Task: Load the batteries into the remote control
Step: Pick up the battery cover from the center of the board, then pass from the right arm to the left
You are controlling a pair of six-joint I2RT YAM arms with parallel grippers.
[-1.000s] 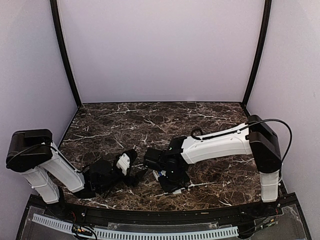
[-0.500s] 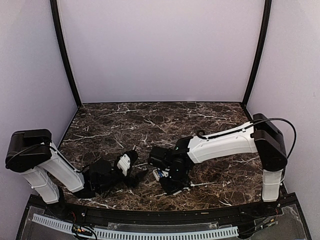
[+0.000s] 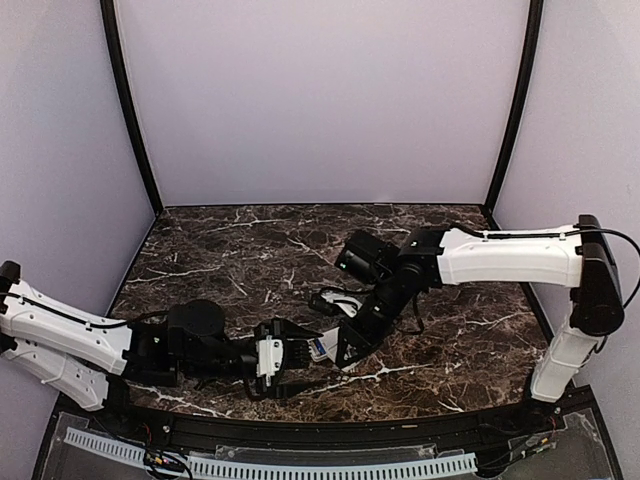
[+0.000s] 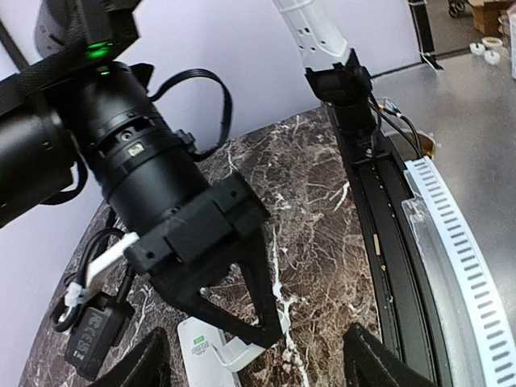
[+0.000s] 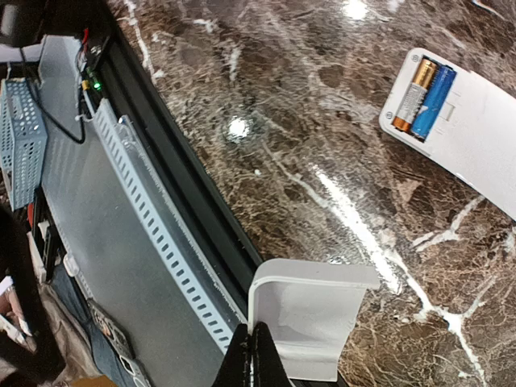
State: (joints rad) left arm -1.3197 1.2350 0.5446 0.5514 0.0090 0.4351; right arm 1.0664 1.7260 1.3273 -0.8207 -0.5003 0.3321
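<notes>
Right gripper lifts clear, jaws pinching seemingly the cover; batteries sit loaded in the remote control; left gripper jaws wide

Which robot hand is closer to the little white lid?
Right. The right gripper is pinched shut on the lid's edge, holding it. The left gripper is open beside it, pointing toward it but not gripping it.
</notes>
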